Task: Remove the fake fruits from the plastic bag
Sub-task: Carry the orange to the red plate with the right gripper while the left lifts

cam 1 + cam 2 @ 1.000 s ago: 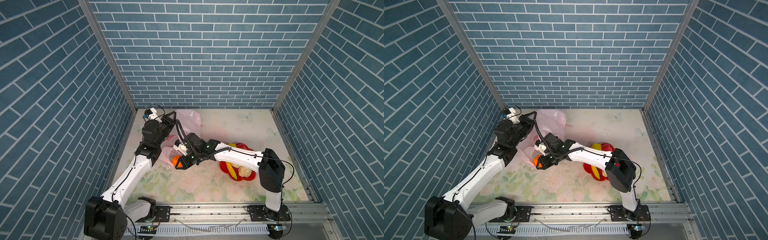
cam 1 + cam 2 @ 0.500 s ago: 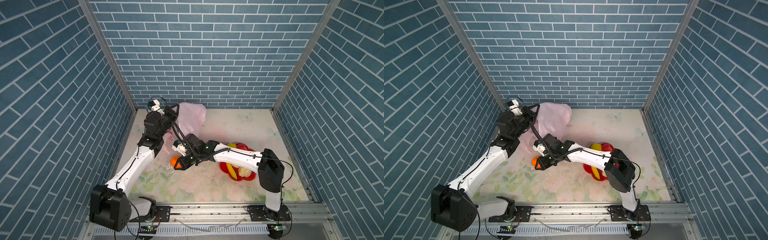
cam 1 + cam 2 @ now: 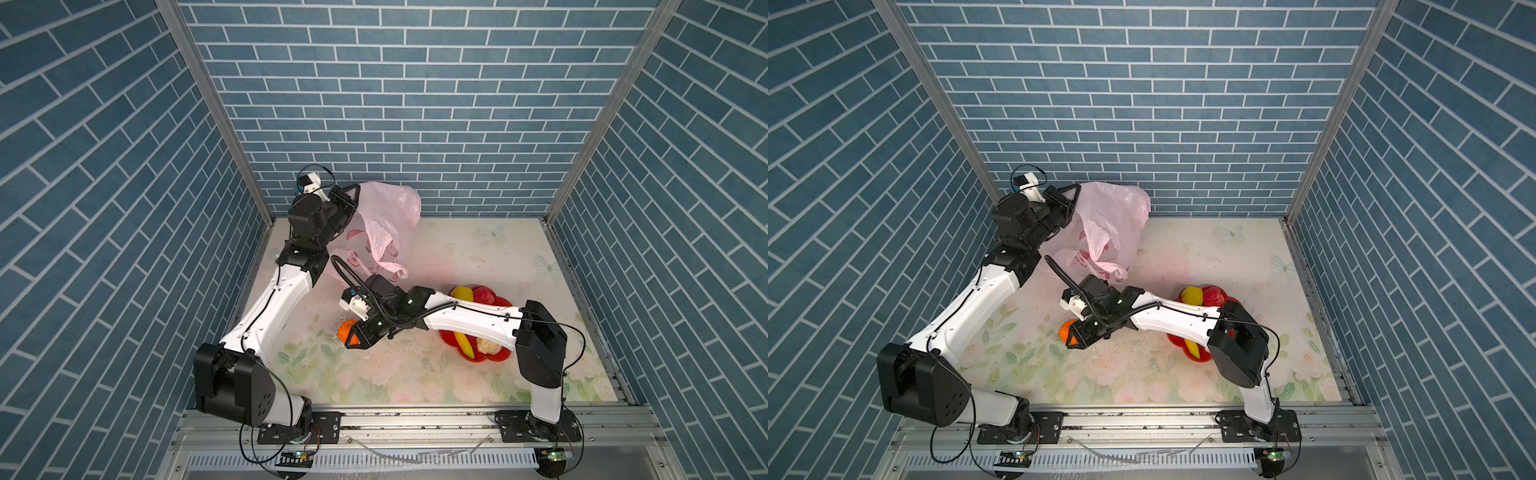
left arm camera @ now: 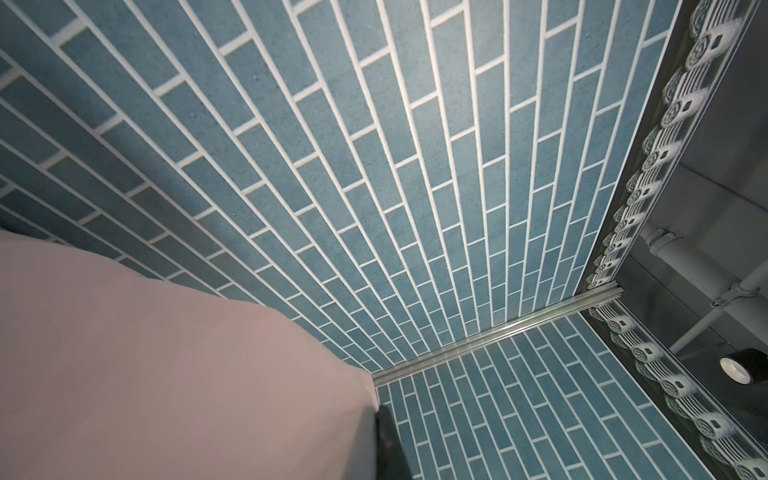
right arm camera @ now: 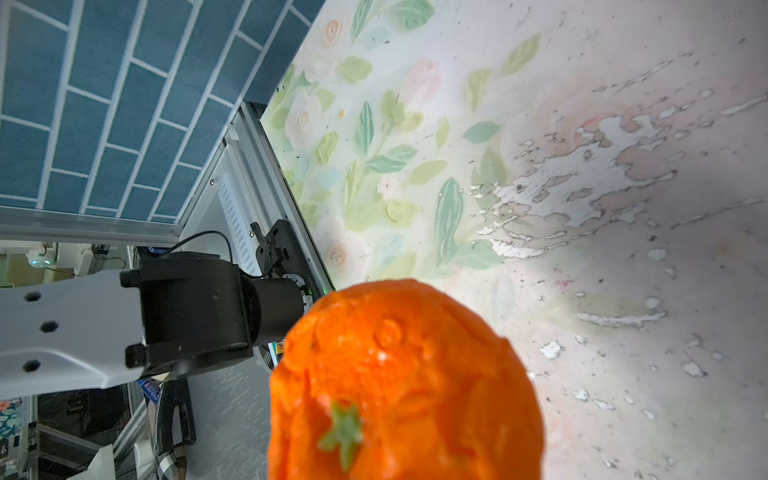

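Plastic bag [image 3: 388,208] higher up in left pincer [image 3: 356,192]

Plate [image 3: 482,358] and fake fruits [image 3: 462,293] half behind right arm [image 3: 469,322] (plastic bag [image 4: 166,374] blurred close-up)

Robot lab booth: brick-print walls [image 3: 415,104] (aluminium-framed) around a mounting rail [image 3: 415,419].

Both top views high, down onto whole table [image 3: 415,374], right wrist close on orange [image 5: 403,374]
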`<state>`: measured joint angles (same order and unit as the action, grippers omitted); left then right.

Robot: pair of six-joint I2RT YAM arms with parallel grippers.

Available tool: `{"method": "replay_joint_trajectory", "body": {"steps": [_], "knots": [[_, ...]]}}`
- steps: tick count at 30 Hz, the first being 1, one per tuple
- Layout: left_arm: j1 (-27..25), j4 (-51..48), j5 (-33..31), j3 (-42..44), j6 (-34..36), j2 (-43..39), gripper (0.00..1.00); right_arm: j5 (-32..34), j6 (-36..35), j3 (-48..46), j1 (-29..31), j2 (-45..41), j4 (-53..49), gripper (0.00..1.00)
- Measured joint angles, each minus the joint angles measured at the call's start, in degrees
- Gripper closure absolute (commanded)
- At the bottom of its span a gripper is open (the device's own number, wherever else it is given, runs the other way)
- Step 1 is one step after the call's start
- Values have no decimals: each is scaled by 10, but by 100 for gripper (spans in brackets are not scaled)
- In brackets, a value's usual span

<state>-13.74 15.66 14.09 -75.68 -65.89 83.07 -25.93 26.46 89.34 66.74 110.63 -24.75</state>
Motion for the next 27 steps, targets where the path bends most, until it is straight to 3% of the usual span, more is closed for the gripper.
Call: {"method": "replay_joint_trajectory", "body": {"steps": [4, 10, 18, 23, 27], "knots": [[3, -41, -1, -6, 37, -2, 100, 21, 0, -30, 1, -32, 1, 99], [3, -73, -10, 58, 94, -37, 100, 98, 1, -104, -11, -161, -24, 99], [1, -97, -16, 113, 155, -58, 99, 273, 11, -210, -103, -340, -142, 98], [-7, -112, -25, 113, 190, -66, 90, 360, 18, -248, -151, -367, -202, 95], [-11, -123, -25, 113, 210, -64, 81, 386, 18, -278, -184, -353, -213, 94]]}}
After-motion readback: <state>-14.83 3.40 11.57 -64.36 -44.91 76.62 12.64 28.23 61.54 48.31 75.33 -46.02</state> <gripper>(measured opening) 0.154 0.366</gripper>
